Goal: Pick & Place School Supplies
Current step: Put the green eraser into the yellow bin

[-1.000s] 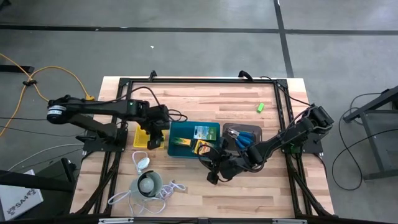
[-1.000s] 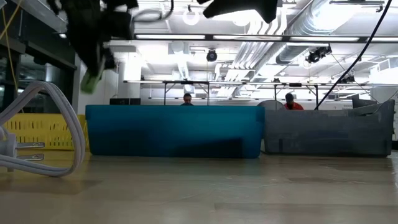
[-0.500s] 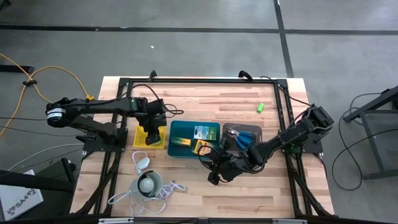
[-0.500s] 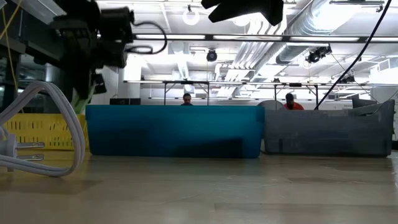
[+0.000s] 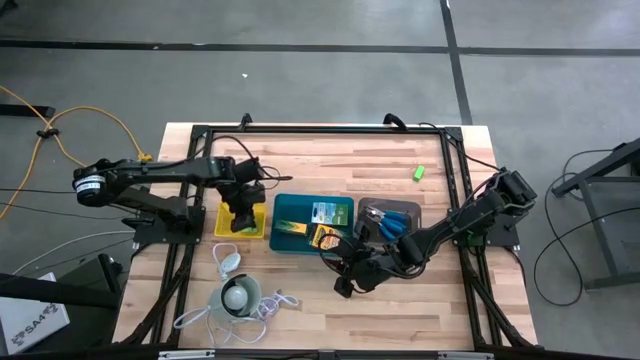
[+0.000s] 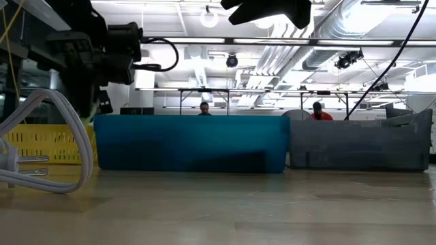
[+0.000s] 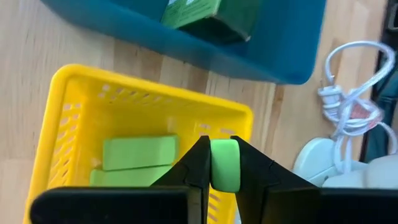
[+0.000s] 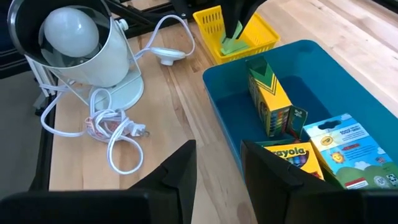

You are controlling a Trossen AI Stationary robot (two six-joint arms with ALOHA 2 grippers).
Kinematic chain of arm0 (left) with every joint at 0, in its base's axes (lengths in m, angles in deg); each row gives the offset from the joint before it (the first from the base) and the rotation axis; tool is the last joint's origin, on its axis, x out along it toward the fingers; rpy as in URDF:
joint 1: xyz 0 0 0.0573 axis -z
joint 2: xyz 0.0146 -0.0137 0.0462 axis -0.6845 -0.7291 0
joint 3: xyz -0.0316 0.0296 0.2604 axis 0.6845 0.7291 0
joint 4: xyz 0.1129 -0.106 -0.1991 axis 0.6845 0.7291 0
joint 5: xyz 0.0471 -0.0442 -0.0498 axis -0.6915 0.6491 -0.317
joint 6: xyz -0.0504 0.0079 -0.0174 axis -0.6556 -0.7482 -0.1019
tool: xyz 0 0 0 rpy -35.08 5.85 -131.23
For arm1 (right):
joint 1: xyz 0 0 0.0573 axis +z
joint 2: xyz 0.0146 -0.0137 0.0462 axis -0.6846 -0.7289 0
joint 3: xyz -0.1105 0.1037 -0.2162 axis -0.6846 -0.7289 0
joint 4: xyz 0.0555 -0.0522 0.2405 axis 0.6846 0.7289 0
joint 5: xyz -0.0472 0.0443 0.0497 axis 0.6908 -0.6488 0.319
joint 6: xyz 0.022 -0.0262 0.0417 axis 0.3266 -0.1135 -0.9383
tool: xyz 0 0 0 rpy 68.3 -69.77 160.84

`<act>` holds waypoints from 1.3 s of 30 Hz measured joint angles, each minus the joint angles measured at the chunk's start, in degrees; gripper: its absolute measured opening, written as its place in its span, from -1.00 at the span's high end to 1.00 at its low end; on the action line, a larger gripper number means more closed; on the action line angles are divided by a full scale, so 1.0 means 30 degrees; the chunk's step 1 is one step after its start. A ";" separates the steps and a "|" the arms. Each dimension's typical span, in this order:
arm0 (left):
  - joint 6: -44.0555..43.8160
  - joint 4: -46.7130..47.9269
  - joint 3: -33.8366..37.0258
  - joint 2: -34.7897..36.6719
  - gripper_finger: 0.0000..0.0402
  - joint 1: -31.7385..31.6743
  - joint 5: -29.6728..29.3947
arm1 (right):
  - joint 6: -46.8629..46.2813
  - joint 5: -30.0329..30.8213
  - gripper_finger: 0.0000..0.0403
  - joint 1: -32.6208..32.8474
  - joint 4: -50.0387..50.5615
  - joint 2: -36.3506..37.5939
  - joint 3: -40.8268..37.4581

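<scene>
Change since a second ago: your left gripper (image 7: 224,163) has come down lower over the yellow tray (image 7: 74,102), carrying its green block along.
Left gripper: your two fingers are pinched on a lime-green block (image 7: 224,165), held above the yellow tray's near rim.
Yellow tray: you can see two more lime-green blocks (image 7: 138,152) lying flat inside it.
Teal tray (image 8: 348,90): it sits just beside the yellow one and holds crayon boxes (image 8: 268,102) and a green-and-white flat pack (image 5: 327,212).
Grey tray (image 5: 412,212): blue-handled scissors (image 5: 393,222) lie in it.
Stray block (image 5: 419,173): one lime-green piece rests on bare table, well apart from the trays.
Right gripper (image 8: 217,165): your fingers are spread, hovering near the teal tray's front edge.
White lamp (image 8: 78,46): it stands near the table's front with its cord looped beside it.
</scene>
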 joint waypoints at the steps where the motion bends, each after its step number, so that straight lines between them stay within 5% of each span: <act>1: 0.0000 0.0046 0.0080 0.0000 0.78 0.0000 -0.0119 | -0.0007 -0.0026 0.44 0.0000 0.0000 0.0000 -0.0003; 31: 0.1020 -0.0009 0.0236 -0.0057 0.73 0.0000 -0.2280 | -0.0459 -0.0010 0.44 0.0379 -0.0029 0.0000 0.0004; 39: 0.1117 -0.0006 0.0229 -0.0058 0.55 0.0002 -0.2707 | -0.0460 -0.0013 0.44 0.0379 -0.0029 0.0000 -0.0003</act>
